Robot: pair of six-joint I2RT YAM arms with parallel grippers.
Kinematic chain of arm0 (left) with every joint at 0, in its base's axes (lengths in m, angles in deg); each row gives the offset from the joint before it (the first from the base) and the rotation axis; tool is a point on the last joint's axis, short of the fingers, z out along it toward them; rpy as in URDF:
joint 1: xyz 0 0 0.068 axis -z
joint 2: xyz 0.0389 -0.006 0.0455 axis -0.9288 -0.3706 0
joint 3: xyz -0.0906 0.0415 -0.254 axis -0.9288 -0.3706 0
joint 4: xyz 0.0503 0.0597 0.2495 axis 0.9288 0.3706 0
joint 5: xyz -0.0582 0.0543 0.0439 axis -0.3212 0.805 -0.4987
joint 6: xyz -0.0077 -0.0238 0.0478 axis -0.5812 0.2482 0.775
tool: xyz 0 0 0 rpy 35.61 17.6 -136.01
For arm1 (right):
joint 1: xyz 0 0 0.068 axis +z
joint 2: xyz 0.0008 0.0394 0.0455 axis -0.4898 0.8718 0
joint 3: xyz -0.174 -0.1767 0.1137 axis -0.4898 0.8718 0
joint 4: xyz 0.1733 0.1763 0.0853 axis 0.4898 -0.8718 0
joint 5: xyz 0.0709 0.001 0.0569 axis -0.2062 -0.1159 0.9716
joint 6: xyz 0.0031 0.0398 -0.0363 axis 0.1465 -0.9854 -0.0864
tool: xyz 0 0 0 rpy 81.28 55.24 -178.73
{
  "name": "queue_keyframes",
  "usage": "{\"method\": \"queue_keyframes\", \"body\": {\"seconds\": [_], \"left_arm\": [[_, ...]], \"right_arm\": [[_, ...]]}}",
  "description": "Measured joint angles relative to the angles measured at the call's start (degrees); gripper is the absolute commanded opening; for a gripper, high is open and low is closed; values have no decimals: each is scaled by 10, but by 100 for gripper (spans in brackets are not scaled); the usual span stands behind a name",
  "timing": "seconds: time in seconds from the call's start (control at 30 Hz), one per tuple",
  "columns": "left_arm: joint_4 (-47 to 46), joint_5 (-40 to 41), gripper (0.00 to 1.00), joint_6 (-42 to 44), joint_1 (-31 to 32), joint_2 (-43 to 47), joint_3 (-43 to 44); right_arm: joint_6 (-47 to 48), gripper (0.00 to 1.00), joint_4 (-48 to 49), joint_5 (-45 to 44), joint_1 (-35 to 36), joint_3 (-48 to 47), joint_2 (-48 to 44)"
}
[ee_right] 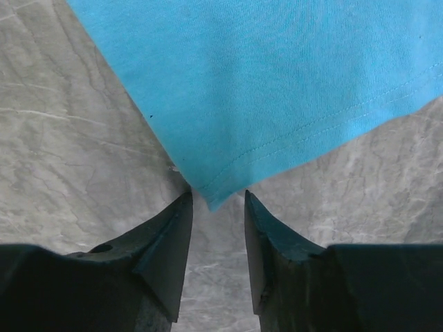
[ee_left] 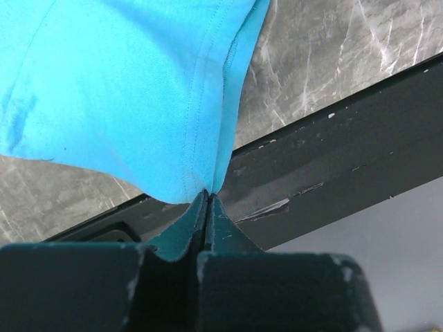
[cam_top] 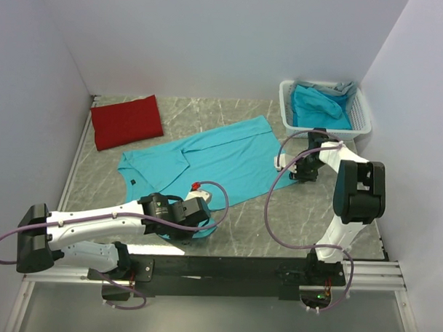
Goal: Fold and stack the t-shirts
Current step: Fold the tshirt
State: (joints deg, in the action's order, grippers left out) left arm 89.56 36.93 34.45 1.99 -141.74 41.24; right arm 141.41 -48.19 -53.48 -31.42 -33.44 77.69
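Pinching near sleeve end of turquoise t-shirt (cam_top: 229, 155) with left fingers (ee_left: 176, 238); straddling right corner with right fingers (ee_right: 166, 242) spread, not yet gripping, likely readying an even lift off bench (cam_top: 248, 225).

Two turquoise t-shirts (cam_top: 222, 155) (cam_top: 319, 107); one red t-shirt (cam_top: 126, 121); one basket (cam_top: 362, 114)

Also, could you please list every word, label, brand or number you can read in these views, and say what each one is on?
No text can be read in any view.
The spread shirt bears a small dark mark, too small to tell whether it is lettering.
The red shirt and the basket show no writing.
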Motion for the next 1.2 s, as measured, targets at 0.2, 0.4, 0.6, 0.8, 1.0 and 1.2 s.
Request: {"method": "queue_keyframes", "body": {"seconds": [0.2,0.4,0.6,0.8,1.0,1.2], "left_arm": [[0,0,1,0,-2,0,0],[1,3,0,-1,-5,6,0],[9,17,0,0,-26,35,11],[12,31,0,1,-54,61,30],[24,42,0,8,-76,66,39],[27,66,0,31,-108,67,76]], "right_arm": [[-4,25,7,-7,2,0,2],[-8,0,15,-10,2,0,3],[-20,0,20,-9,2,0,3],[-46,0,9,-4,2,-32,2],[-79,0,-3,9,3,-79,1],[-111,0,-10,13,6,-108,1]]}}
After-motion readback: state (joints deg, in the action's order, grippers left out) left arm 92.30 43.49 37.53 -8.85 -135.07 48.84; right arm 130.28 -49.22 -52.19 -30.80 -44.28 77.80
